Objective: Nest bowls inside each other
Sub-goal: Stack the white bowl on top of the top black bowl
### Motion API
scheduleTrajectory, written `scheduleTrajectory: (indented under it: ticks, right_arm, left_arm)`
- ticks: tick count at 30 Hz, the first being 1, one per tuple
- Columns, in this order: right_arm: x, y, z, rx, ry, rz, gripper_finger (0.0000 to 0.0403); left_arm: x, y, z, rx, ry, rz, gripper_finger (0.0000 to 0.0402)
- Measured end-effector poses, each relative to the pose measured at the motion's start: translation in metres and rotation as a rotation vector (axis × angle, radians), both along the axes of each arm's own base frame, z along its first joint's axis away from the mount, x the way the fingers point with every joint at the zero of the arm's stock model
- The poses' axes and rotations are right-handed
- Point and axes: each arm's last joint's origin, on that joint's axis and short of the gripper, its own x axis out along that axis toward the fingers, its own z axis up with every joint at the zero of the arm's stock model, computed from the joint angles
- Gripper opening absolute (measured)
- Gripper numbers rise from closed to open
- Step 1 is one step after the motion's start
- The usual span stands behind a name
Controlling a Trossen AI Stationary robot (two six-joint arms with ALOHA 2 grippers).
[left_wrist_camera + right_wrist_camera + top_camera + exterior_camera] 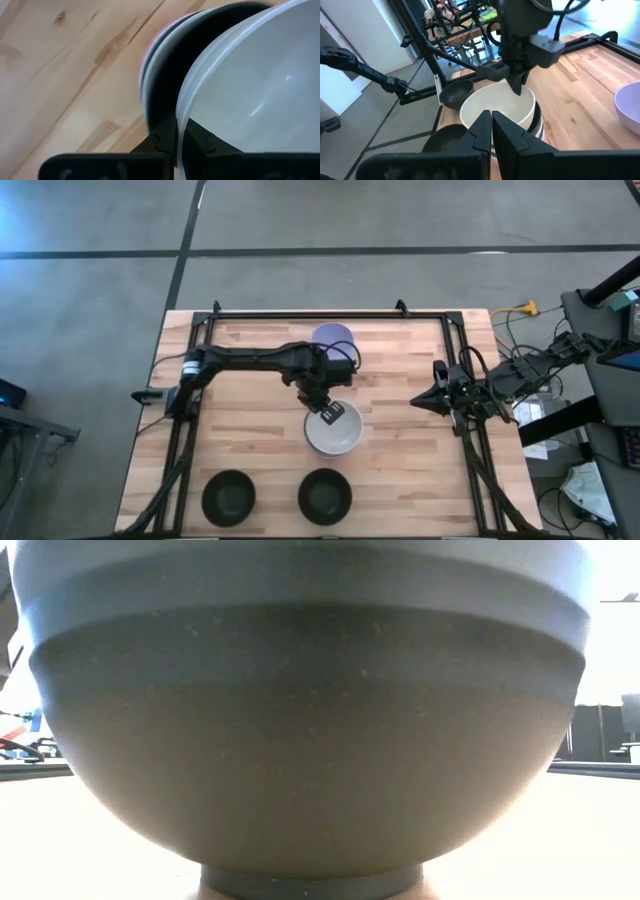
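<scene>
Two black bowls (228, 497), one lavender bowl (334, 336)

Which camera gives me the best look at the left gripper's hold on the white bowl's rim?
The left wrist view: the left gripper pinches the white bowl rim between its fingers. The high view shows gripper over bowl, small. The right wrist view shows it farther off. The low view shows neither.

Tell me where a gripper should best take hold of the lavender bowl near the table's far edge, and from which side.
Probably by the rim, from above: the lavender bowl sits upright and open, so one finger can go inside the wall and one outside. The left gripper is pinching the white bowl at its rim that way. The side toward the right gripper looks unobstructed.
</scene>
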Motion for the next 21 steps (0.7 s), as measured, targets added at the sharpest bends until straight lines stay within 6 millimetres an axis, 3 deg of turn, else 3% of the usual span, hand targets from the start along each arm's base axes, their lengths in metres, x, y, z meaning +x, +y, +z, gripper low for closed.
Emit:
scheduleTrajectory:
  ticks: [6,17,21]
  right_arm:
    - [0.0000,0.0000,0.0001,0.007,0.000,-0.001,0.0009]
    - [0.0000,0.0000,0.0002,0.020,0.001,-0.004,0.0009]
    - [0.0000,0.0000,0.0002,0.020,0.001,-0.004,0.0009]
  left_arm:
    - [0.0036,0.0003,-0.0112,0.013,0.047,-0.016,0.0000]
    - [0.0031,0.0008,-0.0104,0.035,0.035,-0.072,0.0001]
    - [0.0029,0.0005,-0.0102,0.034,0.032,-0.089,0.0021]
